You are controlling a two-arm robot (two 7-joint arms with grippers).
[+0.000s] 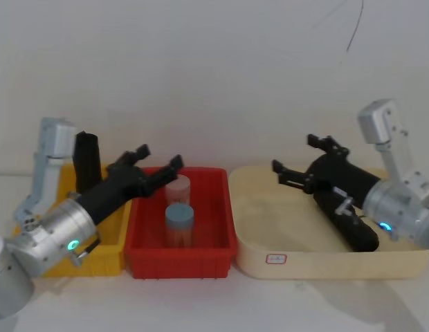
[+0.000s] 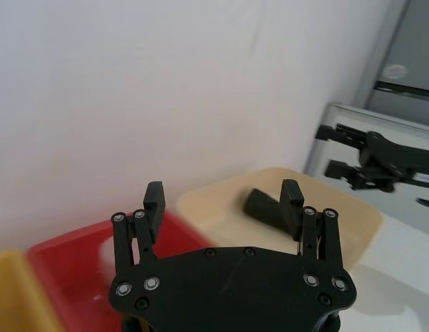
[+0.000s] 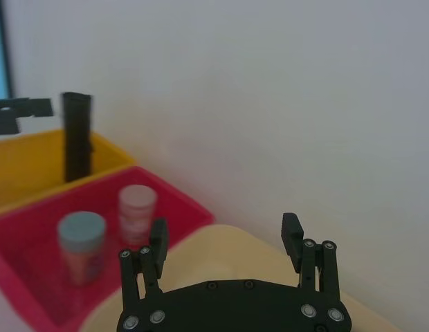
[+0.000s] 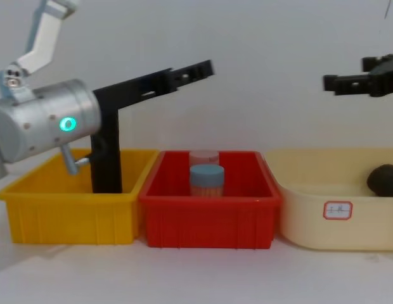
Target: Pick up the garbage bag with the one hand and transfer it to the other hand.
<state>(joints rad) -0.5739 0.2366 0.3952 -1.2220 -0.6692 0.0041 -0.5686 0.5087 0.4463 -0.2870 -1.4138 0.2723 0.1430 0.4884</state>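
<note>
The garbage bag [image 1: 349, 223], a thick black roll, lies on its side at the right of the cream tray [image 1: 304, 266]; it also appears as the dark roll [image 2: 261, 205] and as a dark end [image 4: 384, 179] behind the tray wall. My right gripper [image 1: 294, 153] hangs open and empty in the air above the tray, just left of the bag, pointing left. My left gripper [image 1: 159, 155], on the wrist with a green ring, is open and empty above the red bin's back left corner, pointing right toward the other gripper [image 2: 339, 149].
A slim black upright roll [image 1: 86, 162] stands in the yellow bin [image 1: 90, 261] beside my left arm. The red bin [image 1: 180, 261] holds a blue-lidded jar [image 1: 179, 221] and a pink-lidded jar [image 1: 178, 188]. A white wall stands behind the bins.
</note>
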